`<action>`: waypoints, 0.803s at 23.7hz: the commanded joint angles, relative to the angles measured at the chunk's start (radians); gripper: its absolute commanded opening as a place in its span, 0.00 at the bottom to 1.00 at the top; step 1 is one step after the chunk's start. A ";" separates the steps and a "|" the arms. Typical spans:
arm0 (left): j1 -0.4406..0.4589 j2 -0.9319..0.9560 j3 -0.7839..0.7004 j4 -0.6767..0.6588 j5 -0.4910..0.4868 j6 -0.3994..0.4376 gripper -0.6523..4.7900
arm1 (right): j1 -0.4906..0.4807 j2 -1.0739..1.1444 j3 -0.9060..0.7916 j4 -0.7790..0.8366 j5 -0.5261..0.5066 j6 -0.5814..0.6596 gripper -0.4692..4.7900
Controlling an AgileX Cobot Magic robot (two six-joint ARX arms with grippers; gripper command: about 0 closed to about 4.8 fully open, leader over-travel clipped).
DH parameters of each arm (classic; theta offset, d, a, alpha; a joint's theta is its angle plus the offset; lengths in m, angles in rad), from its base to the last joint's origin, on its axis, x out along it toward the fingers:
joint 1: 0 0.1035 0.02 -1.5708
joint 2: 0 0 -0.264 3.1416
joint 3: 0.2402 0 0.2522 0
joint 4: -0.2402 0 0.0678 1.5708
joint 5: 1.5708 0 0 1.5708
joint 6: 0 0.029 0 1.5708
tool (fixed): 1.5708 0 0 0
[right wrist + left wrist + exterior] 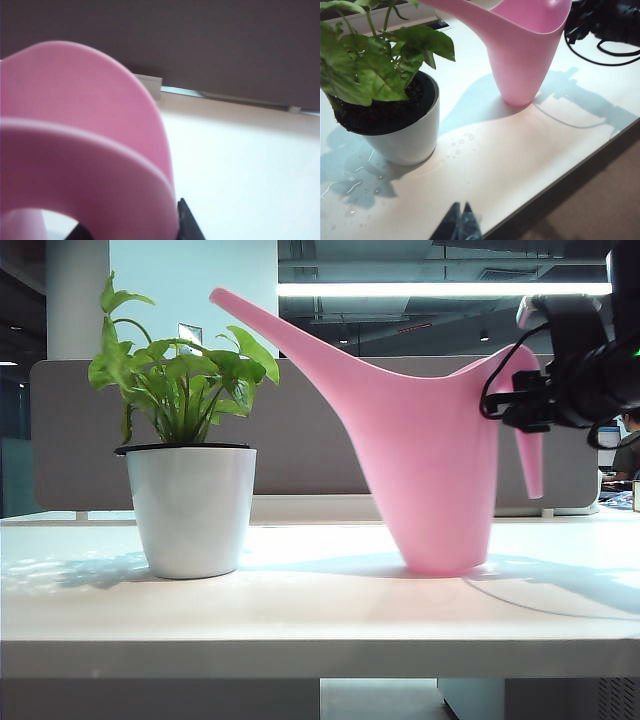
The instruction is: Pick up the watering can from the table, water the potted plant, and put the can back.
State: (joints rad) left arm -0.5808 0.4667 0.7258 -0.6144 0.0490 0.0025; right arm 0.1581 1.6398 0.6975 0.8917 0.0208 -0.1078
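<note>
While right claw point(130, 235) pinches watering can point(430, 460) handle, left claw point(460, 225) pressed together — beside potted plant point(185, 440).

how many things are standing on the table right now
2. The potted plant stands on the left of the table; the watering can stands right of it, with the right hand at its handle. More may lie out of view.

In the right wrist view the watering can point(85, 150) is a blurred pink mass cut off at the lower left, hiding most of the right claw point(135, 231). Only the right claw's point(460, 224) tips show at the bottom edge.
</note>
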 commanded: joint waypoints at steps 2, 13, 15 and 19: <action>-0.001 0.000 0.003 0.010 -0.002 -0.003 0.13 | -0.003 -0.075 0.013 0.043 0.012 -0.085 0.08; -0.001 0.000 0.003 0.010 -0.002 -0.003 0.13 | 0.004 -0.221 0.276 -0.339 0.088 -0.266 0.08; -0.001 0.000 0.003 0.010 -0.003 -0.003 0.13 | 0.006 -0.240 0.343 -0.409 0.101 -0.338 0.08; -0.001 0.000 0.003 0.010 -0.003 -0.003 0.13 | 0.018 -0.254 0.433 -0.472 0.132 -0.448 0.08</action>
State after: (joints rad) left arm -0.5808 0.4671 0.7258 -0.6144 0.0486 0.0025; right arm 0.1726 1.4086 1.0855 0.3798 0.1387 -0.5156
